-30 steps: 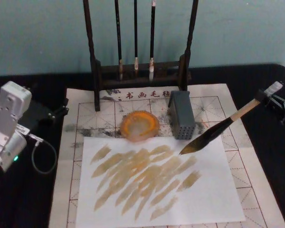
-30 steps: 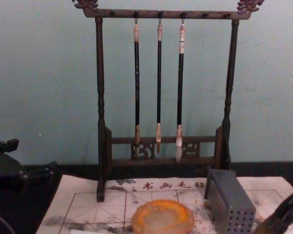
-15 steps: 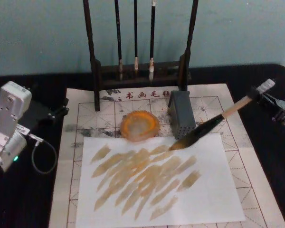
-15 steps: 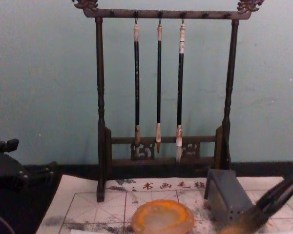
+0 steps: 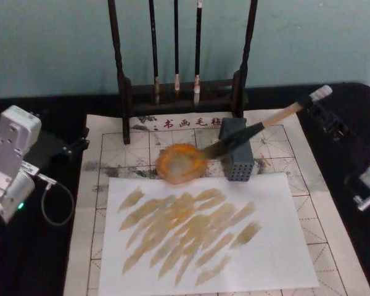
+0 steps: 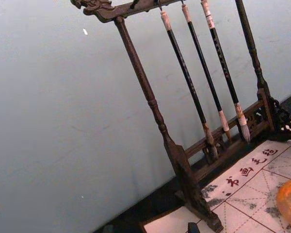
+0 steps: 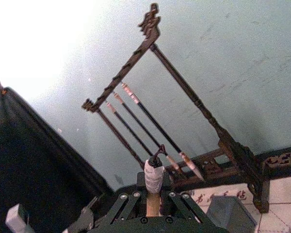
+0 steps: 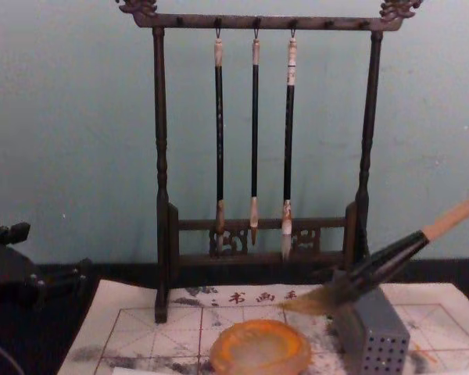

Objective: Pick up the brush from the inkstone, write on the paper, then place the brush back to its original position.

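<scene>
This is a calligraphy desk, laid out more like a test bench than a lived-in study. A dark carved wooden brush stand anchors it, with three thin brushes hanging from its top bar. Directly in front of the stand lies the paper, gridded in red, with a row of Chinese characters and grey ink smudges. On the paper, near the stand's foot, sit the round orange inkstone and a grey perforated box. Farther in front of the stand lies a white sheet covered in tan strokes. Behind the stand is a bare teal wall, and beneath it a black tabletop.
</scene>
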You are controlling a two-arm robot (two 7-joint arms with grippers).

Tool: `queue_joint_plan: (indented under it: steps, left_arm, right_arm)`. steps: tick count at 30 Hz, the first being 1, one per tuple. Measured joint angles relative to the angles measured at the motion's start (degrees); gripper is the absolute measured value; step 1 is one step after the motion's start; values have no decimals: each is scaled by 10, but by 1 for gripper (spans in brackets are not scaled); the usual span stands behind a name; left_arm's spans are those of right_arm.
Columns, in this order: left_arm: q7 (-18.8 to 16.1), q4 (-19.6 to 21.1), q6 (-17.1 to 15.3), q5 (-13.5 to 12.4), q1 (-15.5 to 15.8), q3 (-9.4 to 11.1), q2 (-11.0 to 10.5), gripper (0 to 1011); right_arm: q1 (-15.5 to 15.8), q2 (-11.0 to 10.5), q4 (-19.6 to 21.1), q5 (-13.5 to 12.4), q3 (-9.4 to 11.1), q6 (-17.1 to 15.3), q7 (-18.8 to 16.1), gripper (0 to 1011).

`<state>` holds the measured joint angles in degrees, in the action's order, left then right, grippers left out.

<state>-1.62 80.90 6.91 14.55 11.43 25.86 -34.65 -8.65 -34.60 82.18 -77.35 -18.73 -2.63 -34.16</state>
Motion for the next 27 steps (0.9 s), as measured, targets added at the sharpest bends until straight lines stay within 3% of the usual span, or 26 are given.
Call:
queue_joint_plan:
  steps: [7,16,27]
  left_arm:
    - [0,0,0,0,0,0,0,1001]
    - [0,0,0,0,0,0,0,1001]
    - [0,0,0,0,0,0,0,1001]
  right_arm:
    - [-29,40,-34,-2,-16,8,25,181]
    - [-54,73,-72,7,-33,12,37,181]
    - [-69,111,-108,47,-45,40,58,181]
